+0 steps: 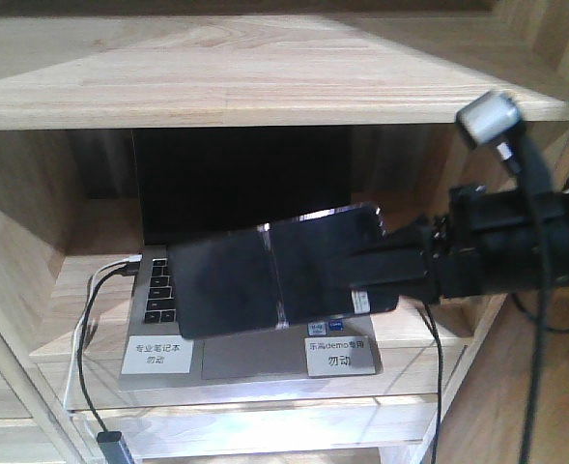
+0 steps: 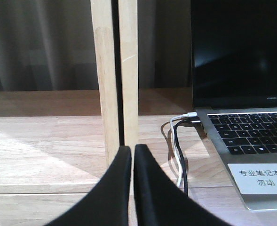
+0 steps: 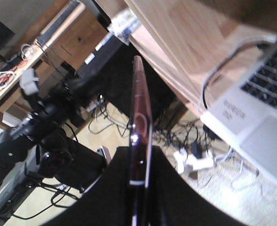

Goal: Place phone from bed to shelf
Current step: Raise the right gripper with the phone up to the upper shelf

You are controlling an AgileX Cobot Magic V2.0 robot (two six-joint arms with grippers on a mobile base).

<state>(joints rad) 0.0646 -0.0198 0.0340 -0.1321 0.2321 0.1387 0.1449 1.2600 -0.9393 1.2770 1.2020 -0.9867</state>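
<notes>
- The right gripper (image 1: 385,275) clamps the phone (image 1: 265,275) at its right end; its black fingers (image 3: 171,188) press on both faces.
- The phone hangs in the air, a little tilted, above the keyboard of a silver laptop (image 1: 168,353); whether it touches the laptop, I cannot tell.
- The left gripper (image 2: 132,188) has its two black fingers (image 2: 114,193) pressed together with nothing between them.
- The phone covers most of the keyboard in the front view; the gripper hides the phone's right edge.
- The right wrist view gives the phone only edge-on, a thin pinkish metal line; the front view gives its glossy black face with a seam across the middle.
- The left wrist view shows the laptop keys, its dark screen and a white label (image 2: 263,178), also two cables (image 2: 178,141), white and black, at its left side. The phone is out of that view.
- The laptop stands on the shelf (image 1: 91,280) of pale wood, under a thick upper plank (image 1: 216,77).
- Under the shelf, the right wrist view shows tangled cables (image 3: 194,141) on the floor, blurred.
</notes>
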